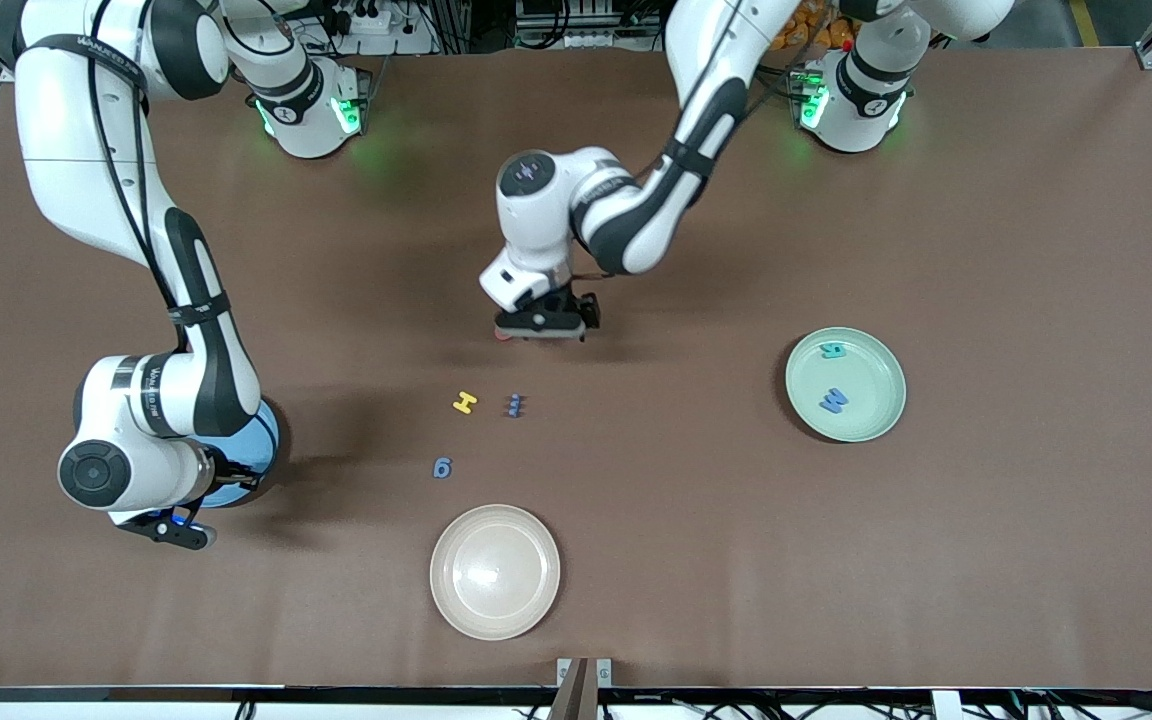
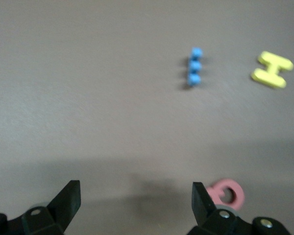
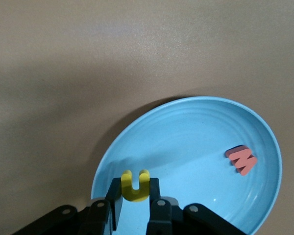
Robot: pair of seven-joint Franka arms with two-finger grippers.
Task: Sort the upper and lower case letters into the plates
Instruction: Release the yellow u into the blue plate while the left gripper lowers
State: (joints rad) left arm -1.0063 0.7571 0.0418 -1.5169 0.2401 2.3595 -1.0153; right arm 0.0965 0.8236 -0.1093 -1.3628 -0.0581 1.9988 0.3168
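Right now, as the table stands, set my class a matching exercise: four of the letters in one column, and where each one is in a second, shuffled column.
Letters
1. yellow U
2. red M
3. yellow H
4. blue W

Places
A. on the bare table
B. lying in the blue plate
C. lying in the mint green plate
D. held in the right gripper over the blue plate

Pairs: 1-D, 2-B, 3-A, 4-C
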